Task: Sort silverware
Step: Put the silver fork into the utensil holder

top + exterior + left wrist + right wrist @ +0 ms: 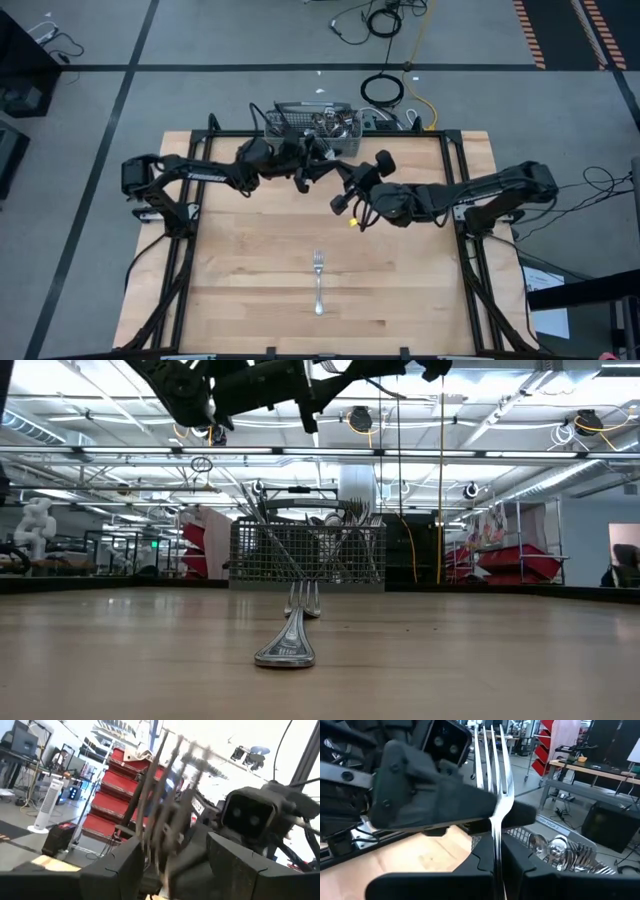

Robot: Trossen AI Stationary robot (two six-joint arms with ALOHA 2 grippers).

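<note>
In the left wrist view, the silverware (167, 815) between the dark fingers (122, 865) is blurred, and the single pieces cannot be told apart. In the right wrist view, the handle of the held fork (493, 780) is visible between the fingers (485, 857). In the low view, both arms are cut off by the top edge, and the left gripper cannot be seen there.

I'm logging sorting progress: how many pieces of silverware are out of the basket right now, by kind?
Forks: 2 (lying fork on the table; held fork in the shut right gripper)
Spoons: 0 seen
Knives: 0 seen
Total out of the basket: 2
</note>
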